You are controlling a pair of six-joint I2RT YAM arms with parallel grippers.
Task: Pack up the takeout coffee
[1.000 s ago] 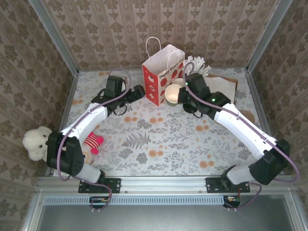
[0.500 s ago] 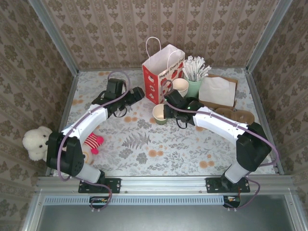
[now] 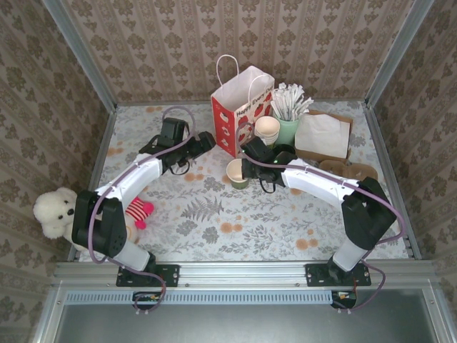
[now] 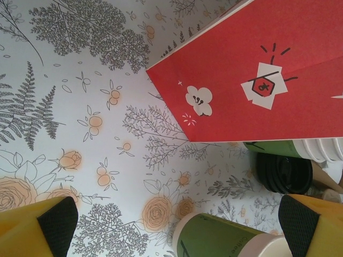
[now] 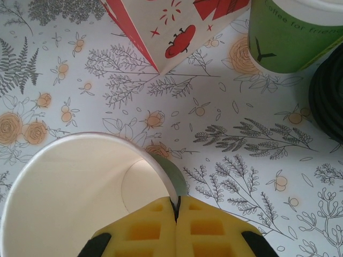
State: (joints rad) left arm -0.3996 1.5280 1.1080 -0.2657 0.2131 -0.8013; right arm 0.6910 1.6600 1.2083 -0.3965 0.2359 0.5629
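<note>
Damask wallpaper [image 3: 178, 43] in beige and brown lines the booth, and a smooth floral-print cloth covers the table [image 3: 214, 214]. At upper centre of the top view stands a glossy paper gift bag [image 3: 239, 118], boxy, red and white, with thin looped white handles.

Just below the bag, at frame centre, is the takeout coffee cup [image 3: 236, 171]. It is a round paper cup, olive green outside, with its mouth open and a matte cream inside [image 5: 69, 193]. The right gripper [image 3: 246, 168] has it by the rim: in the right wrist view the waffle-moulded yellow fingers [image 5: 144, 230] meet tight, with the thin cup wall pinched between them.

The left gripper [image 3: 207, 137] sits left of the bag, spread wide and holding nothing. Its black foam pads [image 4: 56, 222] sit in the lower corners of the left wrist view, with the cup's green side [image 4: 214, 238] between them.

Right of the bag are a stack of cream-rimmed paper cups [image 3: 268, 128], a mint-green cup bristling with white stirrers [image 3: 289, 103], and folded white napkins [image 3: 321, 132]. A black, ring-ridged round lid [image 4: 284, 171] lies flat beside the stack. A fluffy white teddy bear [image 3: 53, 211] sits at the left edge.
</note>
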